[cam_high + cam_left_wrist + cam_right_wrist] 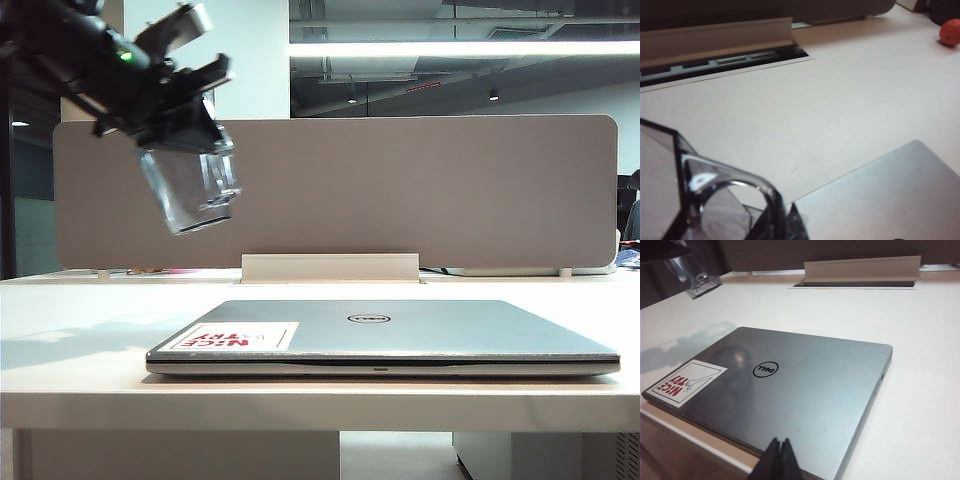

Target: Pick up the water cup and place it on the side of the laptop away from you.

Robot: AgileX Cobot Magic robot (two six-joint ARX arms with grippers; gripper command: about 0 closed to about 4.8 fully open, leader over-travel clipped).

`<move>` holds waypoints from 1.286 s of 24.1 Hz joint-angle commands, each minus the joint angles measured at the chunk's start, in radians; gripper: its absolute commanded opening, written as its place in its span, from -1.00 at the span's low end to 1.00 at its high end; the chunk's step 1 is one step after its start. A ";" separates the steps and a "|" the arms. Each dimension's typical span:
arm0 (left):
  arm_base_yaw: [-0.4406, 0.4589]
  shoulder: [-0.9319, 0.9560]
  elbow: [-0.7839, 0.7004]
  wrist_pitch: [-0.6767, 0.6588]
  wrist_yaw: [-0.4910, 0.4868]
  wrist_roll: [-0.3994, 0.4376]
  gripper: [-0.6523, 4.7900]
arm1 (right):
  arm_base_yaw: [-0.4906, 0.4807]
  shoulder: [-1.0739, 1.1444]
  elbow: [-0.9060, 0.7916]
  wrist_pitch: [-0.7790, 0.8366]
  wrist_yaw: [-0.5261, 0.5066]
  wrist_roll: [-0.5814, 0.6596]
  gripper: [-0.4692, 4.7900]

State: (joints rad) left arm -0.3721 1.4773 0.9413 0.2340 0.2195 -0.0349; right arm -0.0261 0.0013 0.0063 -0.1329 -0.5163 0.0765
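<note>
The water cup [190, 185], clear and grey-tinted with faceted sides, hangs tilted high above the table's left part, behind the laptop's left corner. My left gripper [193, 135] is shut on its upper part. The left wrist view shows the cup [715, 200] close up between the left gripper's [775, 222] dark fingers, with the laptop's corner [890, 195] below. The silver Dell laptop [400, 335] lies closed near the table's front edge, with a white sticker [235, 337] on its lid. My right gripper [780, 460] is shut and empty short of the laptop's [800, 390] near edge. The raised cup [692, 270] shows beyond.
A grey partition panel [350, 190] closes off the far side of the table. A raised white cable flap [330, 267] over a slot [725, 60] stands at the table's back edge behind the laptop. A small orange ball [950, 31] lies far off on the table.
</note>
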 commanded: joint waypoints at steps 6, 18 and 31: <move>-0.192 0.227 0.222 0.006 -0.192 -0.050 -0.78 | 0.000 -0.002 -0.006 0.010 0.002 -0.002 -0.83; -0.282 0.605 0.742 -0.285 -0.340 -0.059 -0.78 | 0.000 -0.002 -0.006 0.010 0.001 -0.002 -0.83; -0.272 0.843 1.033 -0.360 -0.358 -0.087 -0.78 | 0.000 -0.002 -0.006 0.009 -0.001 -0.002 -0.83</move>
State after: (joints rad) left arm -0.6422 2.3157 1.9690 -0.1383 -0.1337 -0.1104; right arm -0.0261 0.0013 0.0063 -0.1333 -0.5163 0.0769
